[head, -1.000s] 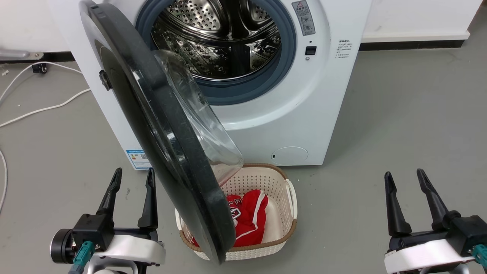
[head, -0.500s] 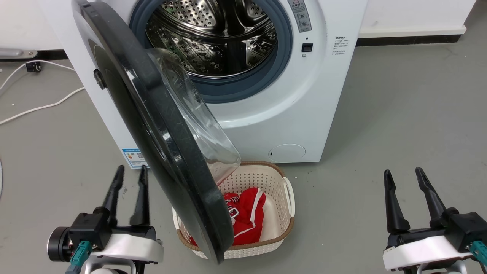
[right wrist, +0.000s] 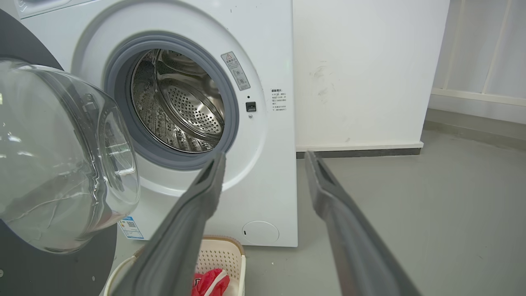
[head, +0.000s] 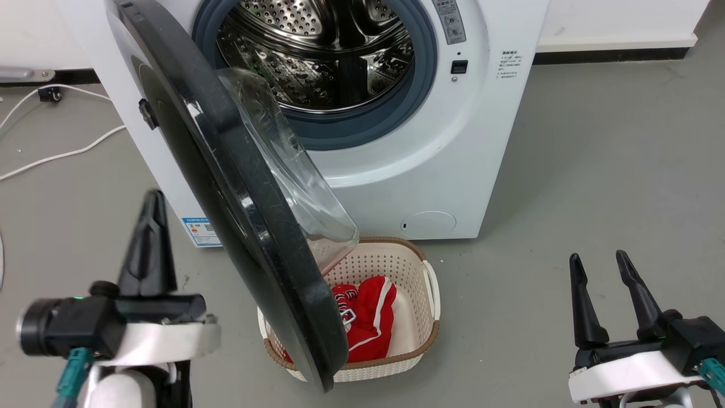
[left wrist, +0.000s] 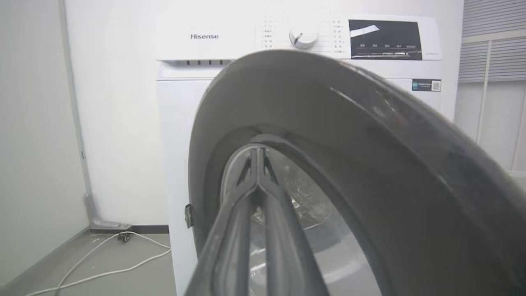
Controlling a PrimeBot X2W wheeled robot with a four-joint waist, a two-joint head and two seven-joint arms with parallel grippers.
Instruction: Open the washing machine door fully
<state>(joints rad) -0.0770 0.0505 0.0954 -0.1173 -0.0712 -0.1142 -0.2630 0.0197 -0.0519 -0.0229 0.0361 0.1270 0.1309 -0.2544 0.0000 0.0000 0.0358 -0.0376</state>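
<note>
Red garment (head: 368, 323) in cream basket (head: 391, 262)

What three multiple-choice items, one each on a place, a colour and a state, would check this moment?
1. Where does the laundry basket stand relative to the washing machine?
A. On top of it.
B. On the floor before it, under the open washing machine door.
C. Behind it.

2. What colour is the garment in the basket?
A. Blue.
B. Red with white trim.
C. Green.

3. How is the left gripper?
A. Shut, holding nothing.
B. Wide open.
C. Shut on the basket's handle.

Key: 1 B, the head view shows the basket on the floor below the door's lower edge. 2 B, red cloth with white stripes lies inside. 3 A, the left wrist view shows its two fingers lying together with nothing between them.
</note>
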